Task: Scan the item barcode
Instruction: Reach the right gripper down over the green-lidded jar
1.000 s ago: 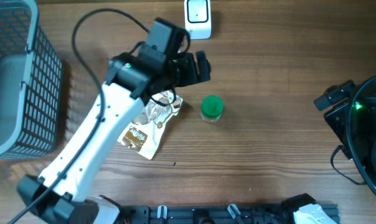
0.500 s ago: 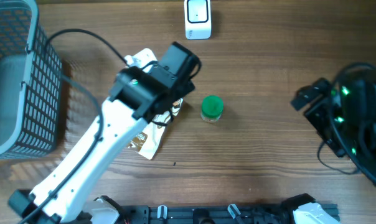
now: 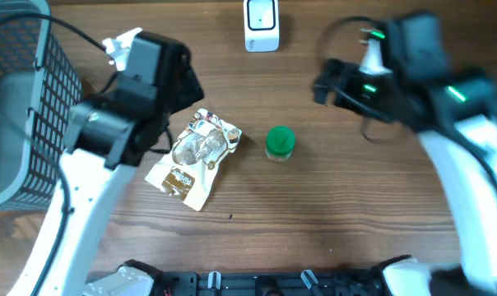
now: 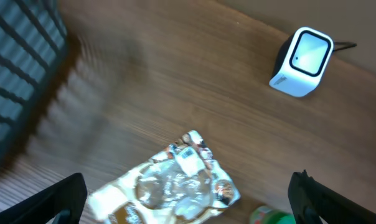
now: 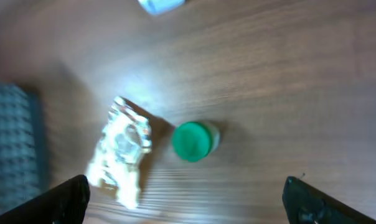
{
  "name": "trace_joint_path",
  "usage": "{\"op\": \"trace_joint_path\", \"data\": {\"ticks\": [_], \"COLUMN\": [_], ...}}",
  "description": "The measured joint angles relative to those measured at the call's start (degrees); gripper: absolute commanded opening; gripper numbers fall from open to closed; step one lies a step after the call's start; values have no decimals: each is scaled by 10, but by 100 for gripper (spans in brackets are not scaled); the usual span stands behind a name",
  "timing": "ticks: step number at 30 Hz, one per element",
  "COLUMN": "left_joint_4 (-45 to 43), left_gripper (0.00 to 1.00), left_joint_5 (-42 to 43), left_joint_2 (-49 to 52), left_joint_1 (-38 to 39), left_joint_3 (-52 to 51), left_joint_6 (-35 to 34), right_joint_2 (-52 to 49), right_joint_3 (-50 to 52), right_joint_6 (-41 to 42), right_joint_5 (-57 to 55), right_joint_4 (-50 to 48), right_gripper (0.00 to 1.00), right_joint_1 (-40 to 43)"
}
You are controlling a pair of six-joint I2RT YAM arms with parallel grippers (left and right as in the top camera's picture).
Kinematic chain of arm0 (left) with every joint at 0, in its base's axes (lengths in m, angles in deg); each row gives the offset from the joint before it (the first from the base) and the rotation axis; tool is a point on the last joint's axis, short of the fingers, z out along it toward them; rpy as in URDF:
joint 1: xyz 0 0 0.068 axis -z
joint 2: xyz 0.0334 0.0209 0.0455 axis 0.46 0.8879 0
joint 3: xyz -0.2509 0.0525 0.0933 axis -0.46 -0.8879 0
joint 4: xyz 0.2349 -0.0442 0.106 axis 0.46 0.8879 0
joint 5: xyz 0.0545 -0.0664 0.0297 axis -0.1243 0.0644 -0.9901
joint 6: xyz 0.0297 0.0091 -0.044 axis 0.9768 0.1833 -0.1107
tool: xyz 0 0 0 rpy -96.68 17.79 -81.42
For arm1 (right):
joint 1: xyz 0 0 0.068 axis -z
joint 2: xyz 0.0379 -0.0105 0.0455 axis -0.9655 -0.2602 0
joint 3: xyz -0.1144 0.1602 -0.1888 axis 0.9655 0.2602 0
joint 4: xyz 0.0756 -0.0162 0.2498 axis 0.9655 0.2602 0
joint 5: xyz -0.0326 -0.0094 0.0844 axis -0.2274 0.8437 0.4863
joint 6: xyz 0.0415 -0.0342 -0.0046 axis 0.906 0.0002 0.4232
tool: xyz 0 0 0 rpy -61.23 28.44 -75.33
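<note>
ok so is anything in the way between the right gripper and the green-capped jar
Nothing visible. The right gripper, jaws open, has only bare wooden table between it and the green-capped jar. The snack pouch lies to one side of the jar, apart from it, and the scanner sits off at the table's far edge.

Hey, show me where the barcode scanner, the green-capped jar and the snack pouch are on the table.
barcode scanner [image 3: 262, 39], overhead view, on the lower part of its white housing.
green-capped jar [image 3: 280, 140], overhead view, middle of the green cap.
snack pouch [image 3: 197, 148], overhead view, on the shiny clear window in its upper half.
</note>
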Motion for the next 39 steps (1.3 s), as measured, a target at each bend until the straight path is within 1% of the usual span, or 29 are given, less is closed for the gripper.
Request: {"op": "trace_joint_path", "data": {"ticks": [2,6,12,13,14,16,17,18,20,22,25,28,31,35,36,38,39], "left_joint_4": [7,9,9,9,9,9,9,9,15,20,20,20,21,21,21,21,22], "left_gripper": [100,100,100,100,100,100,100,100,100,100,100,100,100,100,100,100,100], "left_joint_5": [3,3,4,4,4,6,6,6,6,6,5,5,5,5,5,5,5], "left_joint_2": [-20,-45,-45,-45,-45,-45,-45,-45,-45,-45,-45,-45,-45,-45,-45,-45,-45], "left_joint_1": [-14,-22,-22,-22,-22,-22,-22,-22,-22,-22,-22,-22,-22,-22,-22,-22,-22], "left_joint_3": [0,0,0,0,0,0,0,0,0,0,0,0,0,0,0,0,0], "left_joint_6": [32,59,72,73,73,74,74,74,75,76,78,86,89,89,89,89,89], "right_joint_2": [-74,-184,-271,-277,-285,-304,-311,-316,-329,-339,-341,-341,-342,-344,-344,-344,-344], "right_joint_3": [0,4,5,5,5,5,5,5,5,5,7,25,61,108,109,109,109], "right_joint_6": [-62,-175,-296,-308,-324,-368,-394,-409,-439,-454,-459,-459,-458,-456,-456,-455,-454], "right_joint_5": [2,-3,-42,-51,-65,-88,-94,-98,-106,-108,-108,-103,-101,-99,-99,-99,-99], "right_joint_4": [-4,-2,-21,-23,-27,-36,-41,-44,-45,-44,-39,-36,-49,-79,-82,-90,-96], "right_gripper": [100,100,100,96,89,86,89,95,95,98,98,98,94,94,92,78,67], "right_joint_1": [-15,-50,-124,-133,-143,-159,-161,-161,-158,-154,-150,-150,-150,-150,-150,-150,-150]}}
